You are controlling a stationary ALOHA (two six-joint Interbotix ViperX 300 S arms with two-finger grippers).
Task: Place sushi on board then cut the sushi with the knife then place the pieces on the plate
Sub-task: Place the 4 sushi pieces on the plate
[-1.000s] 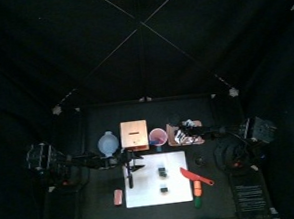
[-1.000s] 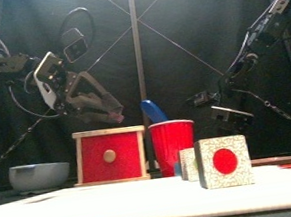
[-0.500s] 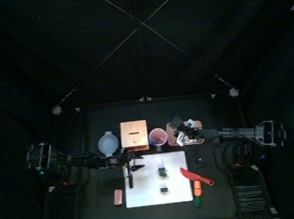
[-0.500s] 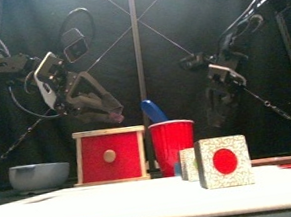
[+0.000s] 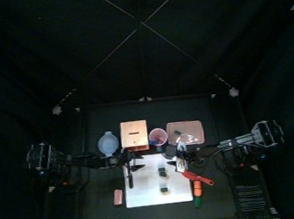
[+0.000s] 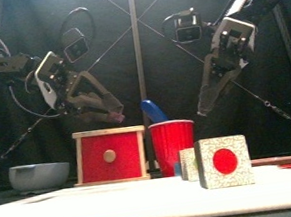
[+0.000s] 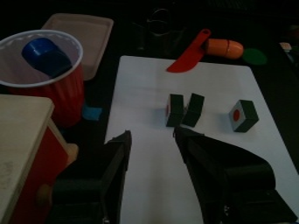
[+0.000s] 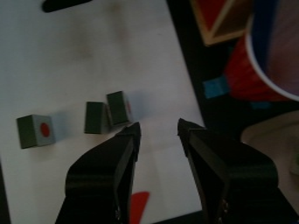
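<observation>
Beware of scattering the sushi [image 7: 184,108]: already in dark green blocks standing loose on the white board [image 7: 146,83], two touching near its middle, a third block [image 7: 242,115] with a red centre apart from them toward the near edge. Easy to tip or shove one with a jaw coming down off-centre, or to pinch the touching pair as one and shed half on the way. Also worth fearing a clash of arms, with both pincers over the same board and near each other. Could catch the red cup [image 5: 157,136] too while carrying far and right to the pink tray [image 5: 186,132], just beside it. Cannot rule out more cutting first; in that case, reaching for the red knife [image 7: 187,52], flat across the board's right edge, means going low to the right of the blocks.

Left pincer [image 7: 152,137]: spread, holding nothing, hung above the board's left part, tilted down and rightward from an arm bent in from the left, higher than the wooden box [image 6: 111,155]. Right pincer [image 8: 158,127]: likewise spread and empty, pointed steeply down over the board from a high-raised elbow on the right, the touching pair just beyond its tips, clear of contact.
</observation>
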